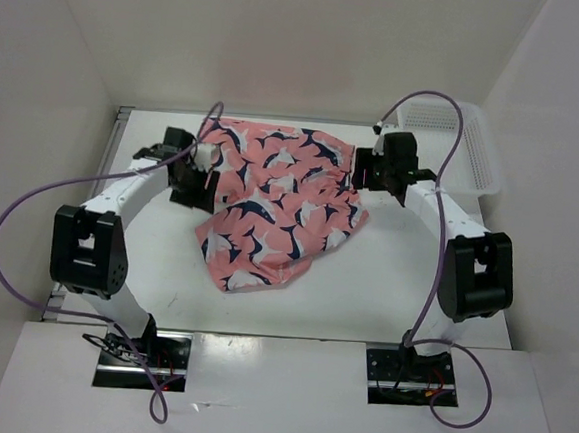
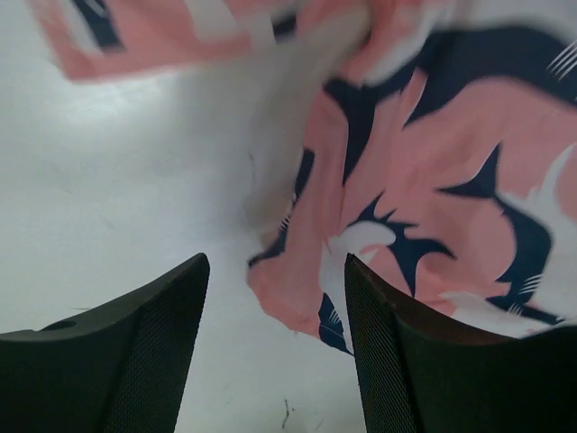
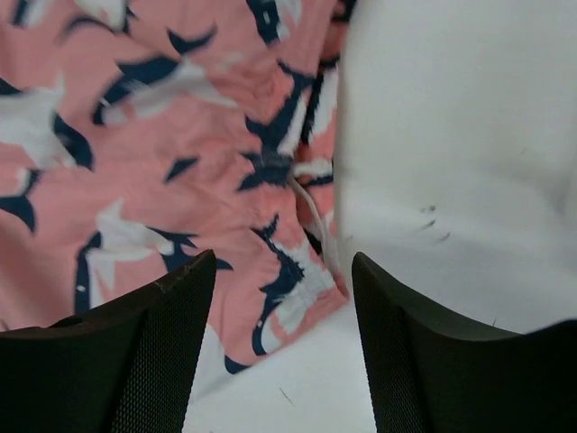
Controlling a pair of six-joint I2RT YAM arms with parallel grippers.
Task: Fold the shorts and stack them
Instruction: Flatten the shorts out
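**Inspector:** Position of the shorts?

**Recorder:** Crumpled on the table. They lie between the left gripper and the right gripper, and spread nearer the arm bases than either.

**Inspector:** Contact?

**Recorder:** Each gripper sits at the cloth's edge, one per side. Jaw spacing cannot be read from above.

**Inspector:** Other items?

**Recorder:** A white mesh basket, beyond the right gripper on its outer side, apart from the shorts.

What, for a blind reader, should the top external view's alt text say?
Salmon-pink shorts printed with navy-and-white shapes lie rumpled on the table, flanked by two arms: the left gripper at their left edge, the right gripper at their right edge. A white mesh basket sits at the far right corner.
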